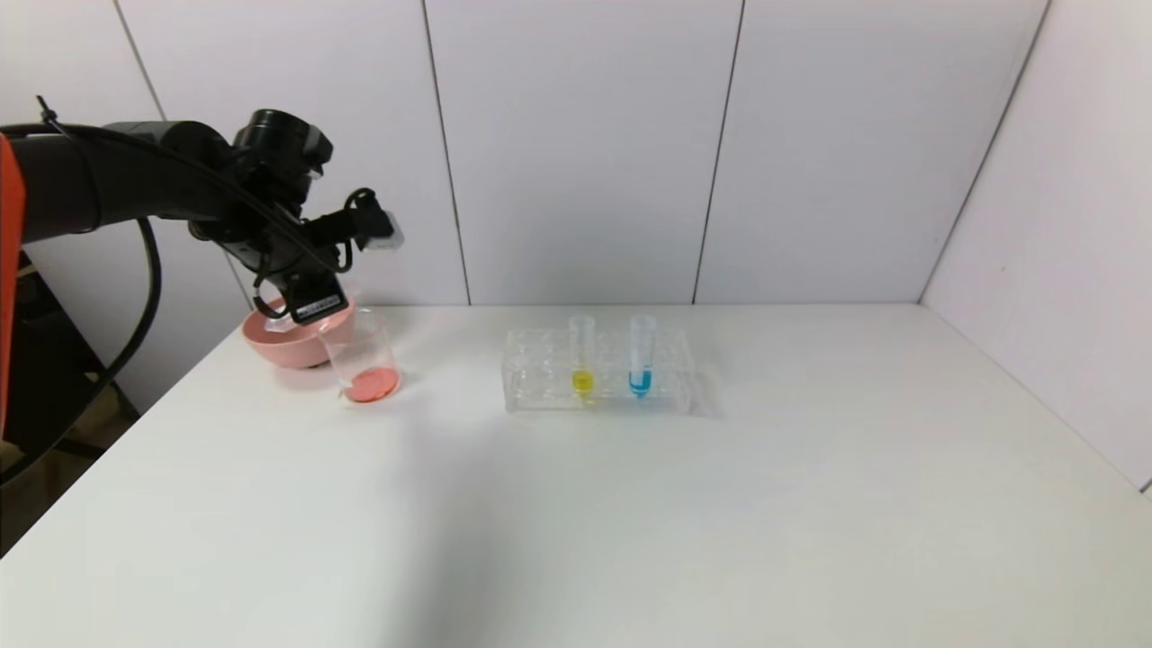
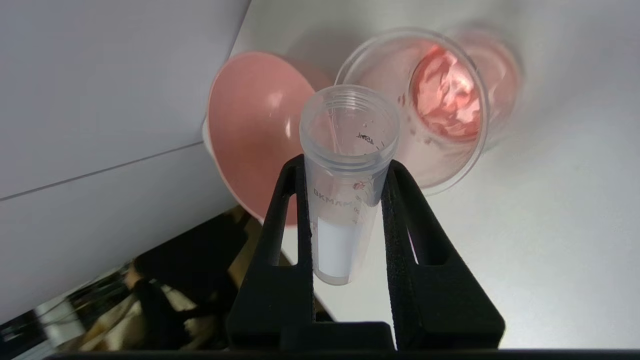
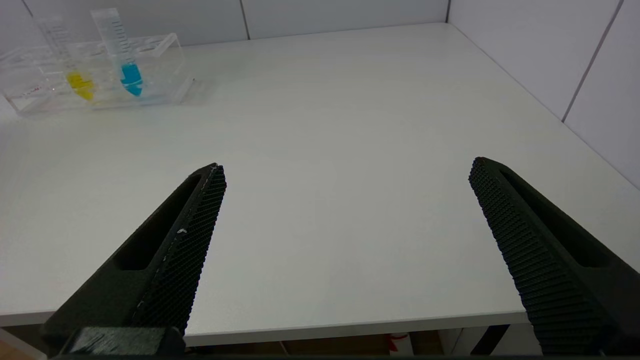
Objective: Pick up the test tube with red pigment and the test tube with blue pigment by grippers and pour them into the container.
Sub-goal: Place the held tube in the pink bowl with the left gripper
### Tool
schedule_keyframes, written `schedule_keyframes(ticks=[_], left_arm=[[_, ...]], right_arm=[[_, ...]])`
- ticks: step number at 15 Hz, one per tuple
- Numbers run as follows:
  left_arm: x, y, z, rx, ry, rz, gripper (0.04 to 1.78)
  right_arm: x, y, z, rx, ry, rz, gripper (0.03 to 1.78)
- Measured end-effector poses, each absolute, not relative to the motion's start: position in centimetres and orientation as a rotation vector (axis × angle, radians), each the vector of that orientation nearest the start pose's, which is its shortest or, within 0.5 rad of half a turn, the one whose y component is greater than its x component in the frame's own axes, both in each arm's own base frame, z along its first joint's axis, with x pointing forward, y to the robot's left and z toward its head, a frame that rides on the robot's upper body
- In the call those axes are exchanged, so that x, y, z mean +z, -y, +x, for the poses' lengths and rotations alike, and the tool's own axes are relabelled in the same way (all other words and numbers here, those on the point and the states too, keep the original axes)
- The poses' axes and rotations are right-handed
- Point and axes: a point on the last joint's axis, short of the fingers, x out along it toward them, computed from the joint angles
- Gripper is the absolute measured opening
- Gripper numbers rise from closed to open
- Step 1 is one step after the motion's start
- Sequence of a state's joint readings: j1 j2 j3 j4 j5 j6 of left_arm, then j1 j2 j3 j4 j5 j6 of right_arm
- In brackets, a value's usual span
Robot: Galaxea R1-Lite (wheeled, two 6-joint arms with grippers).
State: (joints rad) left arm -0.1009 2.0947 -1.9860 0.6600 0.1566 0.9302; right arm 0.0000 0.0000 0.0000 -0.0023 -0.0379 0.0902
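While our left gripper hangs at the far left of the table, above the container and the pink bowl, its black fingers are clamped on the test tube with red pigment. Tube looks emptied: clear walls, white band, open mouth tipped toward the container and the bowl; we see only a few reddish specks inside. Container sits upright on the table, just beside the pink bowl on its near side, with a layer of orange-red liquid in the bottom.

We have the test tube with blue pigment standing upright in the clear rack near table centre, well apart from the container. A yellow-liquid tube stands in the rack just beside it, on the side toward the container.

Our right gripper is out of the head view; its wrist view shows it hanging over the near edge of the table, fingers spread wide with nothing between them, the rack well off.
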Motion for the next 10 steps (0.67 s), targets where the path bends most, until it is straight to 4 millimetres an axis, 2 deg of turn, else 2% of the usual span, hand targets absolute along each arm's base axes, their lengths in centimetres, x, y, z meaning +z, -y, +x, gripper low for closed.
schedule_keyframes(ticks=[3,5,10], left_arm=[[26.4,2.4,40.2,-0.412,-0.539,0.612,0.42],[26.9,2.1,39.7,-0.438,-0.478,0.426,0.42],[24.8,1.2,38.0,-0.332,-0.302,0.248,0.42]], right_arm=[[7.6,0.1,-2.3,-0.038,0.004,0.090,1.77],[7.6,0.1,-2.3,-0.038,0.004,0.090,1.77],[7.6,0.1,-2.3,-0.038,0.004,0.090,1.77]])
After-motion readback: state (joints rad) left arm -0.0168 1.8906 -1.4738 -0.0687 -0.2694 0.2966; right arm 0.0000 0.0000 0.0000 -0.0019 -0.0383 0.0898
